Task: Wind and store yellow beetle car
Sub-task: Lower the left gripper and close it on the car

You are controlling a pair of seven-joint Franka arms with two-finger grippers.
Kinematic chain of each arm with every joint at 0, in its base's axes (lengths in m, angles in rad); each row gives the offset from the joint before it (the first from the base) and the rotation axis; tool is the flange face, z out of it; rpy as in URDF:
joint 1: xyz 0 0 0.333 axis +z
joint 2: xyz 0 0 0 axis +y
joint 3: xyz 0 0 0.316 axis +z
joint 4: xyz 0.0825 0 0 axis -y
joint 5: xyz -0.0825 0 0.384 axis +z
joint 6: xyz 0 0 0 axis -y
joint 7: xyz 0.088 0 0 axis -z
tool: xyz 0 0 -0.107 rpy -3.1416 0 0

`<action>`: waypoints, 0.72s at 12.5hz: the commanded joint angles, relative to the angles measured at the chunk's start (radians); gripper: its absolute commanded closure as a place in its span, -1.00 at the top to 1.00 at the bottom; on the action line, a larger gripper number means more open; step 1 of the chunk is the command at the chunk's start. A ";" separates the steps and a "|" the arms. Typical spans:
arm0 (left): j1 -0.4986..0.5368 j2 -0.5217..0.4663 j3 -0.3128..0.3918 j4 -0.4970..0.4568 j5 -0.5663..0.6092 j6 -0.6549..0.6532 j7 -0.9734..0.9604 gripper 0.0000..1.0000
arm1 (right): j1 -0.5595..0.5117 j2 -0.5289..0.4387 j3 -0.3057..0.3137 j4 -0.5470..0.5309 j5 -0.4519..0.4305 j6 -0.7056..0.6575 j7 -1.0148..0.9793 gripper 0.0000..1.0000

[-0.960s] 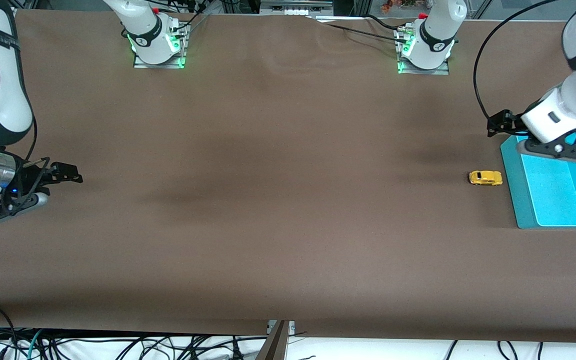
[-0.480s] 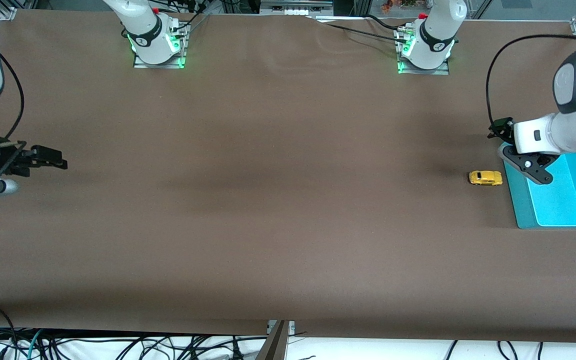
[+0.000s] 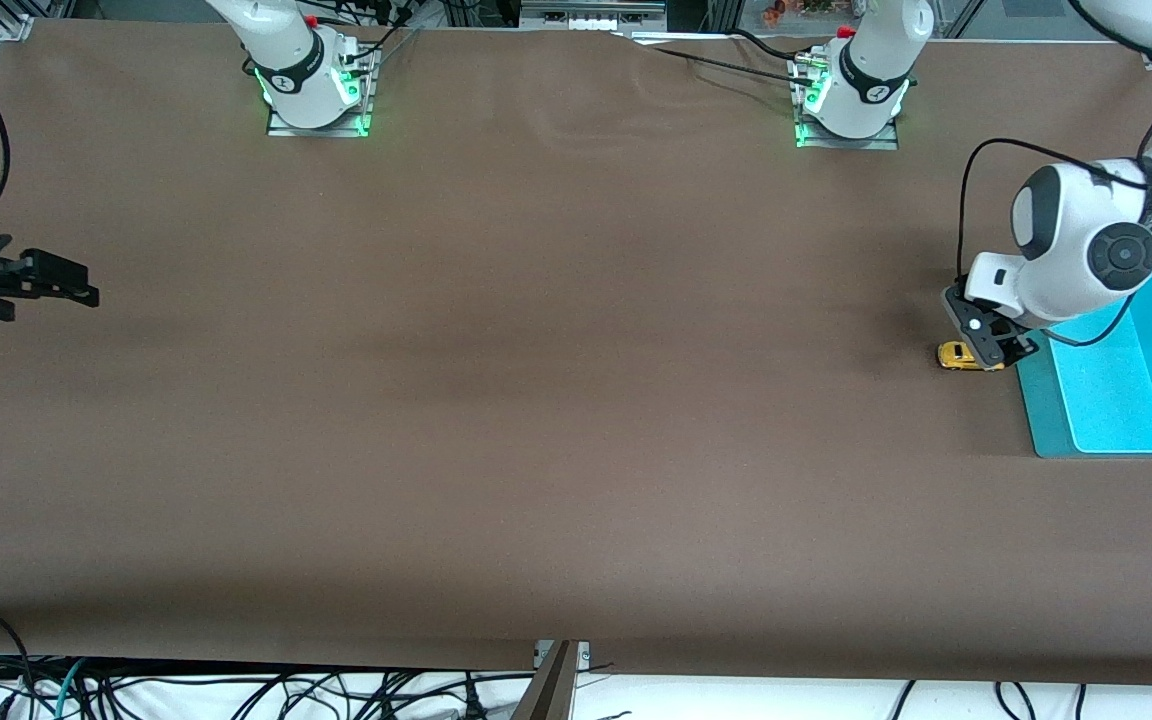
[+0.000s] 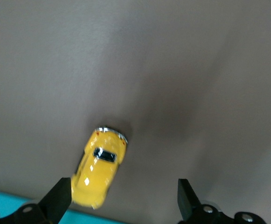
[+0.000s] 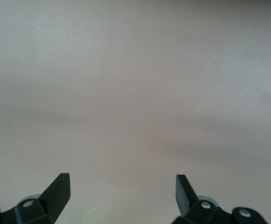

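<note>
A broad table covered with a matte brown sheet point(image 3: 536, 400) fills nearly the whole front view, its surface faintly rippled and crossed by soft dark shadow bands. Along the edge nearest the front camera lies a white floor strip with a tangle of black cables point(image 3: 236, 695), plus one teal cable. A grey metal bracket point(image 3: 556, 680) juts up at the middle of that edge. Silver aluminium frame rails point(image 3: 586, 15) line the top.
</note>
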 commanded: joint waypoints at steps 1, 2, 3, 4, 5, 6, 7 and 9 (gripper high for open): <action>0.017 0.082 -0.007 0.010 0.026 0.155 0.189 1.00 | 0.021 -0.062 -0.006 -0.017 -0.017 -0.016 0.008 1.00; 0.018 0.113 -0.005 0.010 0.027 0.207 0.218 1.00 | 0.035 -0.059 -0.006 -0.020 -0.022 -0.013 0.008 1.00; 0.030 0.131 -0.005 0.010 0.047 0.234 0.231 1.00 | 0.053 -0.061 -0.016 -0.020 -0.040 -0.019 0.009 1.00; 0.049 0.133 -0.007 0.010 0.085 0.243 0.232 1.00 | 0.066 -0.062 -0.029 -0.021 -0.043 -0.030 0.020 1.00; 0.052 0.130 -0.007 0.010 0.115 0.243 0.234 1.00 | 0.076 -0.062 -0.050 -0.021 -0.042 -0.038 0.034 1.00; 0.052 0.131 -0.007 0.010 0.127 0.243 0.234 1.00 | 0.086 -0.064 -0.059 -0.021 -0.040 -0.039 0.072 1.00; 0.061 0.134 -0.007 0.007 0.127 0.243 0.234 1.00 | 0.087 -0.064 -0.059 -0.021 -0.040 -0.042 0.119 1.00; 0.090 0.142 -0.007 -0.008 0.129 0.242 0.235 1.00 | 0.090 -0.056 -0.059 -0.021 -0.037 -0.047 0.138 1.00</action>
